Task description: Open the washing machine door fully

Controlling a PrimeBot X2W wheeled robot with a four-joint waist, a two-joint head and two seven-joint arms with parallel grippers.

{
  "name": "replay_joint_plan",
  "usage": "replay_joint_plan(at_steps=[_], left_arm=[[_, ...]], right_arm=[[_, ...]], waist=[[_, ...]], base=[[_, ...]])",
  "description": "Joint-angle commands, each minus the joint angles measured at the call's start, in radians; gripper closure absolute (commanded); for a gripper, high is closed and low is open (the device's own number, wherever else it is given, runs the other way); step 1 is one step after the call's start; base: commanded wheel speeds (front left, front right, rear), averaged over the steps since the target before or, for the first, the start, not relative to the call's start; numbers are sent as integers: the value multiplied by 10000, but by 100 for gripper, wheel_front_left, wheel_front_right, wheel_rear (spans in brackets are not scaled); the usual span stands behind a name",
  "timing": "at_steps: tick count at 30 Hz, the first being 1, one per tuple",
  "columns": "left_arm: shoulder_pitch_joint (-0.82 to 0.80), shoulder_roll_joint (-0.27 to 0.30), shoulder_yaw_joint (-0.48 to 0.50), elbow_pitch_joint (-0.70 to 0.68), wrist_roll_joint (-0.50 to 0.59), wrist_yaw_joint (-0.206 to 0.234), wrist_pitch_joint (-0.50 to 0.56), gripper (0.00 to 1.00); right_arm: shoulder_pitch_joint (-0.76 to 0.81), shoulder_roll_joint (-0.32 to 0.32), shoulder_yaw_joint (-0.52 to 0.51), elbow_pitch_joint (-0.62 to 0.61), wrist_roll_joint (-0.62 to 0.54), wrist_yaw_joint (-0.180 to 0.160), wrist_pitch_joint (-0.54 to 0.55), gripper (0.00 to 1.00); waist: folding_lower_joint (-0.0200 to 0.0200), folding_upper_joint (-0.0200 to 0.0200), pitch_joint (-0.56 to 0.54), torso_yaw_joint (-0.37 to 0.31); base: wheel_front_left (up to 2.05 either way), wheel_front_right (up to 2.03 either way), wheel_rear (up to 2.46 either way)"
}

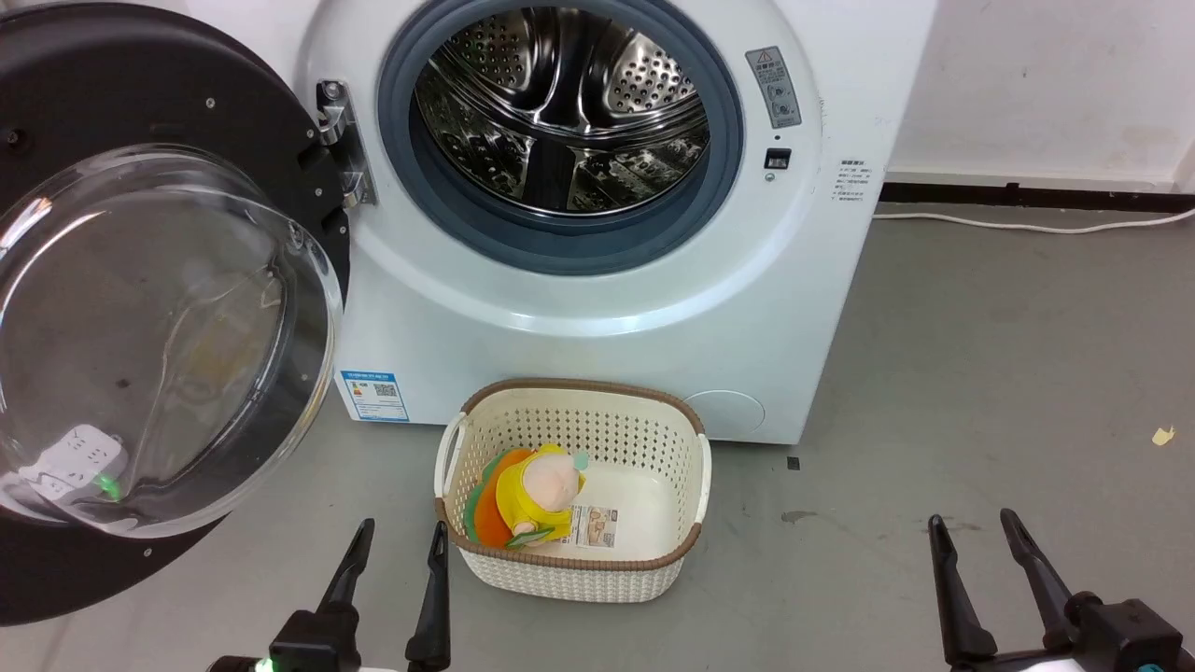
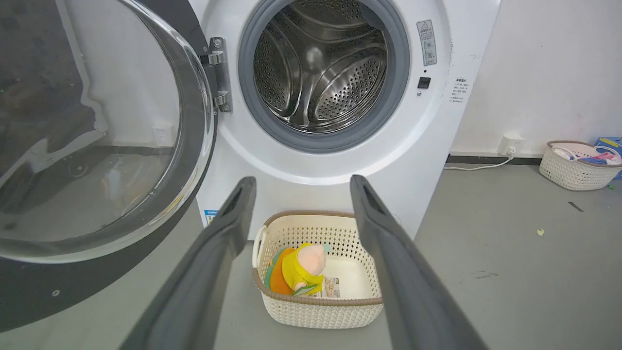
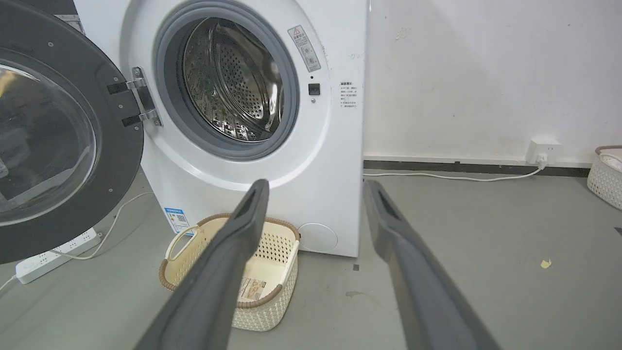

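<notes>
Washing machine door (image 1: 159, 327): round, glossy black, bulging glass.

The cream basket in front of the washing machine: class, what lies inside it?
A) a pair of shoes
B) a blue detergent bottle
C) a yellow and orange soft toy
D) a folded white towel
C: in the head view the basket, standing on the floor before the washing machine, holds a yellow and orange soft toy lying toward its left side, beside a paper label on the basket's bottom.
</notes>
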Motion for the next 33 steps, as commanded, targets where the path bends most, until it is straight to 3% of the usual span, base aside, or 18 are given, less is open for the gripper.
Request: replay_joint_plan(at_steps=[1, 30, 31, 33], left_arm=[[-75, -52, 22, 26, 38, 18, -53, 0], [-67, -151, 18, 42, 185, 70, -53, 0], [-7, -152, 9, 18, 166, 74, 3, 100], [-6, -161, 4, 15, 167, 76, 13, 100]], right_arm=[[48, 50, 1, 28, -5, 8, -45, 0], [21, 51, 38, 107, 15, 8, -45, 0], [-2, 2, 31, 81, -2, 0, 5, 100], [-5, 0, 33, 79, -3, -2, 11, 100]], waist=[[0, 0, -3, 5], [0, 0, -154, 113], [0, 0, -155, 113], [0, 0, -155, 112]], base=[[0, 0, 0], [0, 0, 0], [0, 0, 0], [0, 0, 0]])
